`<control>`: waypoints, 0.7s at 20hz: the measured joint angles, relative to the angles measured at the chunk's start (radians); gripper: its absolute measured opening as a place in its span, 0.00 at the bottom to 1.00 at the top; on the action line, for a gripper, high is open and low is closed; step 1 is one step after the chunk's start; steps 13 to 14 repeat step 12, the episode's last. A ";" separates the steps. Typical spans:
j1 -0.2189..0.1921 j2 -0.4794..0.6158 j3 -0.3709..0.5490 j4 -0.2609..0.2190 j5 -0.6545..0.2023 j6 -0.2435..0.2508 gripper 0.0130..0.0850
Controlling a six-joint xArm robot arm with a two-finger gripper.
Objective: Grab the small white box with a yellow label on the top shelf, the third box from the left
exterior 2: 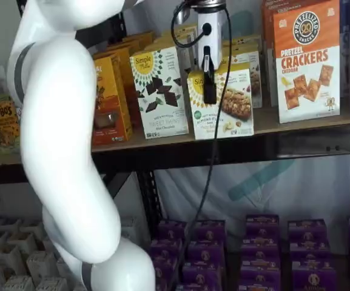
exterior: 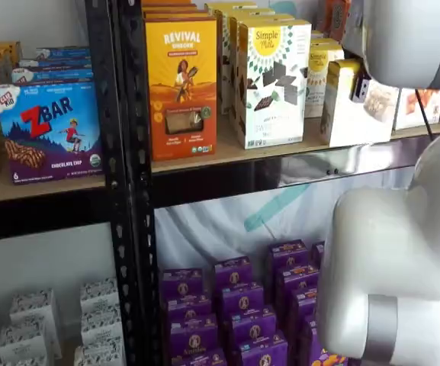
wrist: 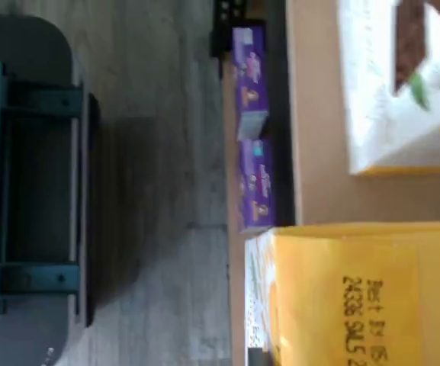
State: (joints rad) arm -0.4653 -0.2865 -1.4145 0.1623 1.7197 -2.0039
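The small white box (exterior 2: 226,103) stands on the top shelf (exterior 2: 320,126), with a yellow sunburst label near its top and a pale food picture. It also shows in a shelf view (exterior: 345,110). My gripper (exterior 2: 210,97), a white body with black fingers and a cable beside it, hangs over the box's left part. In a shelf view the gripper (exterior: 360,88) shows only as a dark finger at the box's upper front. The gripper grips the box by its top, one finger on its front. In the wrist view a yellow box top (wrist: 357,290) with a printed date fills one corner.
A taller white carton with chocolate shapes (exterior 2: 156,91) stands left of the small box, an orange carton (exterior: 181,80) further left. An orange-topped crackers carton (exterior 2: 308,60) stands to its right. Purple boxes (exterior 2: 259,242) fill the lower shelf. My white arm (exterior 2: 59,151) blocks the left side.
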 joint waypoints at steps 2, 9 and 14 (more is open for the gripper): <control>-0.002 -0.030 0.021 -0.007 0.022 -0.001 0.28; -0.016 -0.131 0.101 -0.025 0.067 -0.016 0.28; -0.024 -0.167 0.133 -0.027 0.070 -0.023 0.28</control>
